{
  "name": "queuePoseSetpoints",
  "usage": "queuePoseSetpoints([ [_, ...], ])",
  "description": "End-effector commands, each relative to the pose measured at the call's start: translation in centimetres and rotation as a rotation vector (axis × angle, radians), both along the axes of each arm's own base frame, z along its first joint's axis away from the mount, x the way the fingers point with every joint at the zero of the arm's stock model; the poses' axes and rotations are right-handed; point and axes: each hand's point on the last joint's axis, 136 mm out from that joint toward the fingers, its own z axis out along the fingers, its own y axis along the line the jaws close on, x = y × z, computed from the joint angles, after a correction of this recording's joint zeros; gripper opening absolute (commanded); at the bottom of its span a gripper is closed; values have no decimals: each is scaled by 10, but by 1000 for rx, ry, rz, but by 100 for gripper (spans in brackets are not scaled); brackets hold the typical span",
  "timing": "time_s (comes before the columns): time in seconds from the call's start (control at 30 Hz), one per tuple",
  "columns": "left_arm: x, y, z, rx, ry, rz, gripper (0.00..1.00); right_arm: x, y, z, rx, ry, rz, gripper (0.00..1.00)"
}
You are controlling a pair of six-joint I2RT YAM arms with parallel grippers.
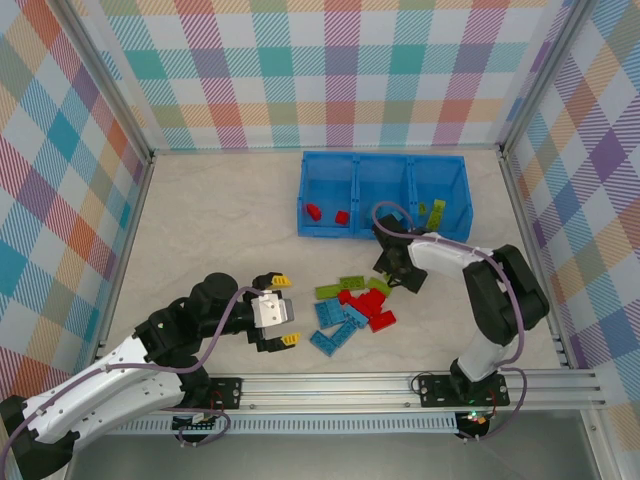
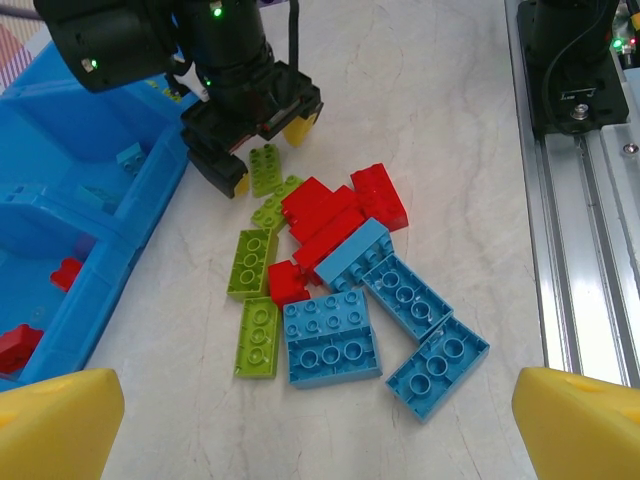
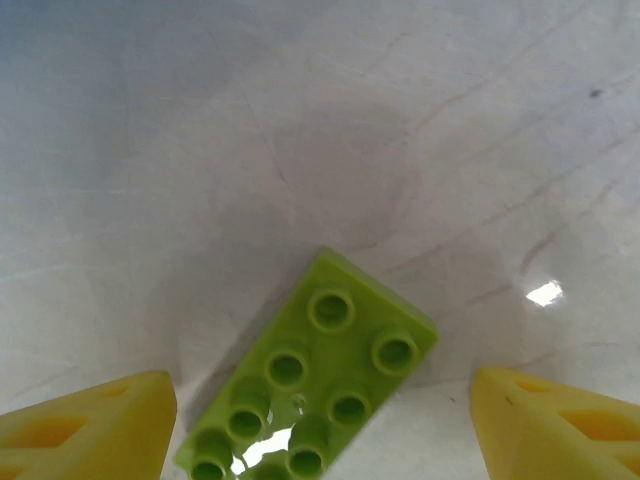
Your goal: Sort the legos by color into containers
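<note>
A lime green brick (image 3: 310, 385) lies flat on the pale table (image 3: 300, 120), studs up. In the right wrist view it sits at the lower middle of the frame, its long side running from lower left to upper right. The right gripper (image 3: 320, 430) stands over it with jaws spread and nothing held. One yellow fingertip (image 3: 85, 425) is in the lower left corner and the other in the lower right. The brick lies between them, closer to the left one. Its lower end runs off the bottom edge, so I cannot tell whether it touches that fingertip.

In the left wrist view this brick is at the top of the pile of legos (image 2: 340, 280), in the upper left part of the frame. Red, lime green and light blue pieces crowd the centre, many touching. A second green brick and a red one lie just below the brick under the jaws. The blue bin tray (image 2: 90, 240) runs down the left edge, just beside the right gripper.

From above, the tray sits at upper centre with its three containers side by side. The left one holds two red bricks (image 1: 313, 211) and the right one holds green pieces (image 1: 437, 210). The left gripper (image 1: 286, 310) hangs near the left side of the pile, jaws wide apart and empty.
</note>
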Motion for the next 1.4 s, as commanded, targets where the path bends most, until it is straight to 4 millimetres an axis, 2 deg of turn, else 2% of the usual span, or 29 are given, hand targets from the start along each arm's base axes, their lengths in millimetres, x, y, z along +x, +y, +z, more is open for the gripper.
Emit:
queuePoseSetpoints([
  [0.0, -1, 1, 9, -21, -16, -12, 100, 4, 3, -3, -20, 14, 17, 71],
  [0.2, -5, 1, 6, -10, -20, -37, 100, -20, -9, -14, 3, 12, -13, 41],
  [0.33, -30, 0, -7, 38, -14, -190, 100, -30, -22, -7, -26, -14, -6, 32],
  [0.43, -31, 0, -10, 47, -8, -198, 100, -28, -30, 11, -55, -66, 13, 31],
  [0.5, -29, 1, -10, 50, -13, -189, 100, -21, -34, 32, -70, -134, 41, 31],
  [0.6, -27, 2, -11, 57, -17, -176, 100, -3, -39, 77, -104, -303, 106, 30],
  [0.67, -26, 3, -11, 60, -20, -170, 100, 15, -51, 115, -164, -445, 125, 29],
  [0.73, -24, 3, -10, 61, -24, -162, 100, 35, -67, 142, -206, -527, 126, 28],
  [0.87, -20, 5, -12, 75, -30, -136, 100, 86, -91, 168, -305, -603, 162, 27],
  [0.97, -17, 7, -11, 72, -33, -114, 100, 119, -97, 164, -315, -591, 181, 28],
  [1.07, -12, 8, -11, 66, -33, -75, 100, 149, -108, 145, -275, -561, 154, 29],
  [1.13, -8, 9, -11, 64, -27, -45, 100, 162, -110, 130, -232, -540, 154, 36],
  [1.2, -3, 11, -12, 68, -23, -14, 100, 168, -108, 119, -210, -509, 160, 47],
  [1.27, 2, 12, -12, 69, -20, 20, 100, 168, -107, 118, -202, -498, 156, 59],
  [1.37, 6, 11, -15, 78, -15, 40, 100, 160, -108, 128, -188, -518, 142, 63],
])
